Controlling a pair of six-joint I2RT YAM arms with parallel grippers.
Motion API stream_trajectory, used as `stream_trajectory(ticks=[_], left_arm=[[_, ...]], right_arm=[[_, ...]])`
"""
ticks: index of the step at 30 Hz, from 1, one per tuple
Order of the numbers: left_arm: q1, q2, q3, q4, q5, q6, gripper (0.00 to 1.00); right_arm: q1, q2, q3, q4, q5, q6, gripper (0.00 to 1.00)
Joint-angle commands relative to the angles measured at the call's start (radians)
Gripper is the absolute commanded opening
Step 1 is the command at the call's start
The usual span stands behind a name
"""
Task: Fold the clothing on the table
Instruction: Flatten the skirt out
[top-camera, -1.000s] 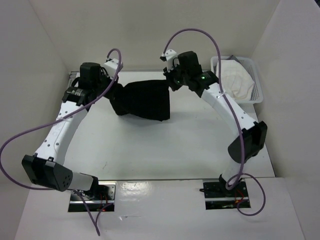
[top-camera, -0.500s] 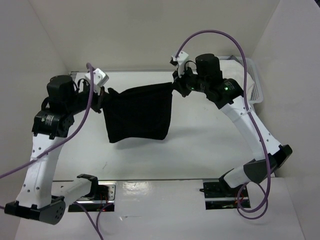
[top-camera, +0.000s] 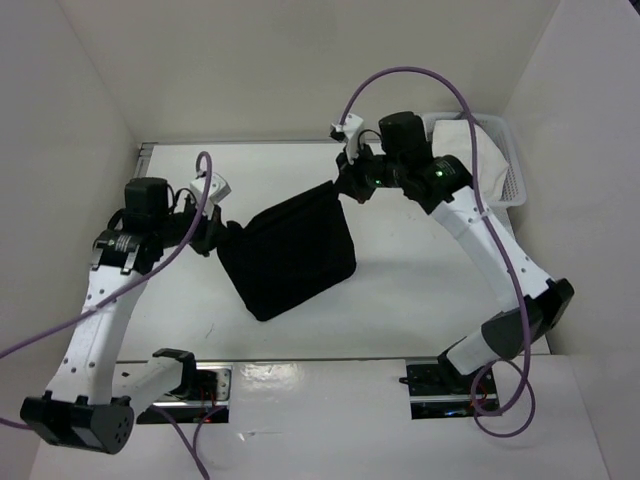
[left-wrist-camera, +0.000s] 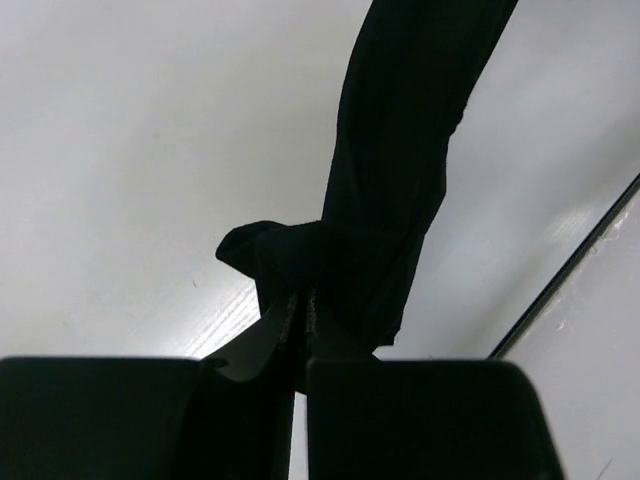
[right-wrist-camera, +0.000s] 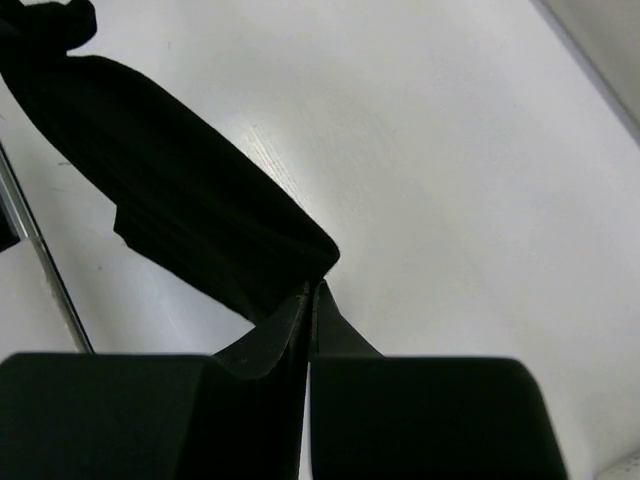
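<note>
Black fabric: clothing (top-camera: 290, 250), slung between both arms over middle of table (top-camera: 420, 300), free edge drooping toward near side; whether it touches surface, I cannot tell.
Step in hand, my judgement: lay-down ahead of fold. I'd lower both corners level, with even tension and no twist, free edge landing first.
Left gripper (top-camera: 214, 232) — clenched on bunched left corner.
Right gripper (top-camera: 345, 186) — pinched tight on far right corner.
White mesh basket (top-camera: 510, 170): far right, well apart.

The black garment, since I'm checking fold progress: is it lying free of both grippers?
No, the left gripper and the right gripper are each shut on a corner of the black garment, holding it stretched between them.
</note>
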Motion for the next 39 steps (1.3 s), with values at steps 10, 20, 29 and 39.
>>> stream_trajectory(ticks=[10, 20, 29, 39], left_arm=[[0.011, 0.338, 0.121, 0.214, -0.212, -0.071, 0.0], [0.011, 0.506, 0.307, 0.274, -0.312, -0.145, 0.0], [0.011, 0.294, 0.306, 0.142, -0.26, -0.042, 0.0], [0.098, -0.052, 0.136, 0.022, -0.106, 0.049, 0.0]], right_arm=[[-0.003, 0.345, 0.125, 0.16, 0.159, 0.072, 0.0], [-0.003, 0.471, 0.323, 0.174, 0.225, 0.091, 0.0], [-0.003, 0.266, 0.26, 0.108, 0.107, 0.049, 0.0], [-0.003, -0.007, 0.143, -0.044, -0.075, -0.086, 0.0]])
